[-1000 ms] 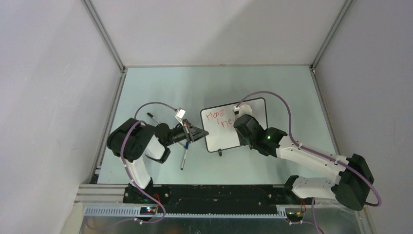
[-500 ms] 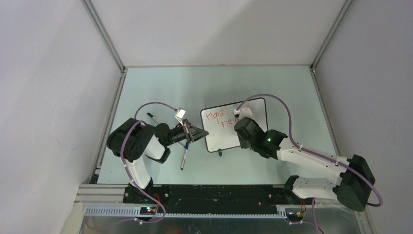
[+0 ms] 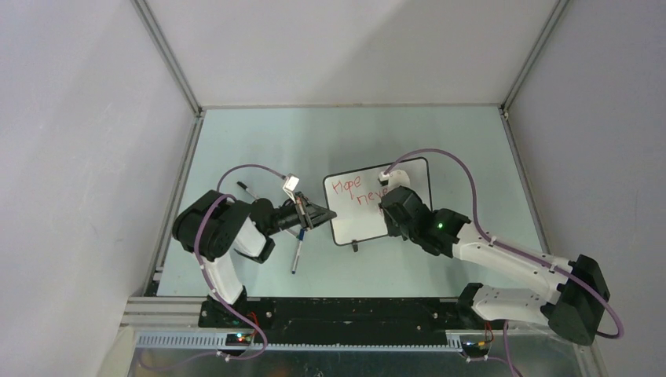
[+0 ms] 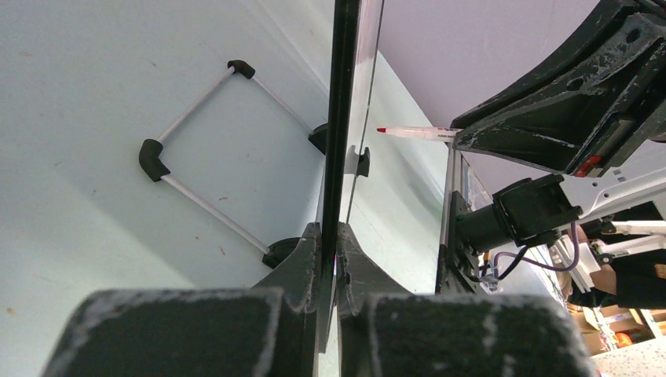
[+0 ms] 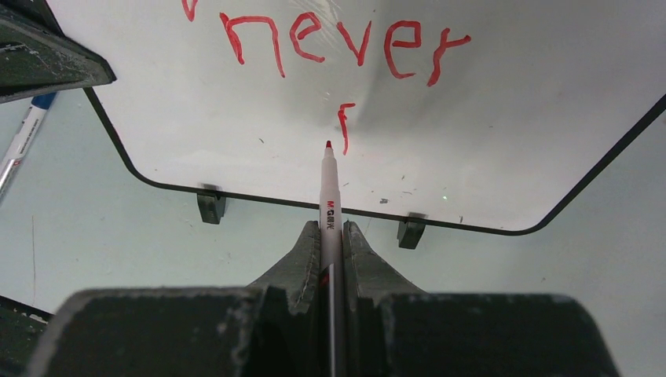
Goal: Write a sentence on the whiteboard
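The whiteboard (image 3: 345, 220) lies mid-table, black-framed, with two small feet on its near edge (image 5: 471, 126). My left gripper (image 3: 317, 216) is shut on its left edge, which runs edge-on between the jaws (image 4: 330, 236). The sentence in red reads "Hope" (image 3: 345, 186) and below it "never" (image 5: 345, 39), with one short hooked stroke (image 5: 343, 124) under that. My right gripper (image 5: 331, 232) is shut on a red marker (image 5: 330, 196), tip just left of that stroke's lower end, close to the board. From above, the right wrist (image 3: 397, 206) hides the marker and part of the writing.
A blue-capped pen (image 3: 296, 256) lies on the table beside the left gripper, seen again at the left edge of the right wrist view (image 5: 22, 141). Another pen (image 3: 247, 191) lies behind the left arm. Metal rails (image 3: 177, 196) and grey walls bound the table.
My right wrist with the marker has shifted a little to the right. More red letters show in the second line. The left arm and board have stayed put.
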`<state>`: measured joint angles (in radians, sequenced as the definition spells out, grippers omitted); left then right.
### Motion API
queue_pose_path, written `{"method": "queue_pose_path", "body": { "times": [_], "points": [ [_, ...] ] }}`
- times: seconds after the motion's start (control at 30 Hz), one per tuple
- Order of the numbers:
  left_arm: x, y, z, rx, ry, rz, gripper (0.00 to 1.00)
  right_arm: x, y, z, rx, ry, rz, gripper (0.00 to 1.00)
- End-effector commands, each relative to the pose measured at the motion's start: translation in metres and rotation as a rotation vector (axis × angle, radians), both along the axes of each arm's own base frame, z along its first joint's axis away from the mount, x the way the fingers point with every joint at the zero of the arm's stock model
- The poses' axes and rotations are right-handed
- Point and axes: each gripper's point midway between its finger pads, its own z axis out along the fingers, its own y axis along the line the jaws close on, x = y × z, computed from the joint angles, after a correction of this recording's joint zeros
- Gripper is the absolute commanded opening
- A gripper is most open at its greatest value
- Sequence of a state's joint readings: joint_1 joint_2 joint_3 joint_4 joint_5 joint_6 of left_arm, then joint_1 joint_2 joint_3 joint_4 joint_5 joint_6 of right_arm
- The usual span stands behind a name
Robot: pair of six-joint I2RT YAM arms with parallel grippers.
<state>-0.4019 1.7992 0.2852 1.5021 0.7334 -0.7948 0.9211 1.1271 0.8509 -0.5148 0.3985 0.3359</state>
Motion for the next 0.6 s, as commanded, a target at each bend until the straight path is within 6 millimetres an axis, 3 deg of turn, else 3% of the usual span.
{"method": "queue_pose_path", "body": {
  "times": [0.0, 0.57],
  "points": [
    [0.001, -0.002, 0.010, -0.019, -0.041, 0.002, 0.00, 0.012, 0.015, 0.020, 0.044, -0.048, 0.010, 0.00],
    [0.001, -0.002, 0.010, -0.019, -0.041, 0.000, 0.00, 0.026, 0.013, 0.013, 0.001, -0.061, -0.030, 0.00]
  ]
}}
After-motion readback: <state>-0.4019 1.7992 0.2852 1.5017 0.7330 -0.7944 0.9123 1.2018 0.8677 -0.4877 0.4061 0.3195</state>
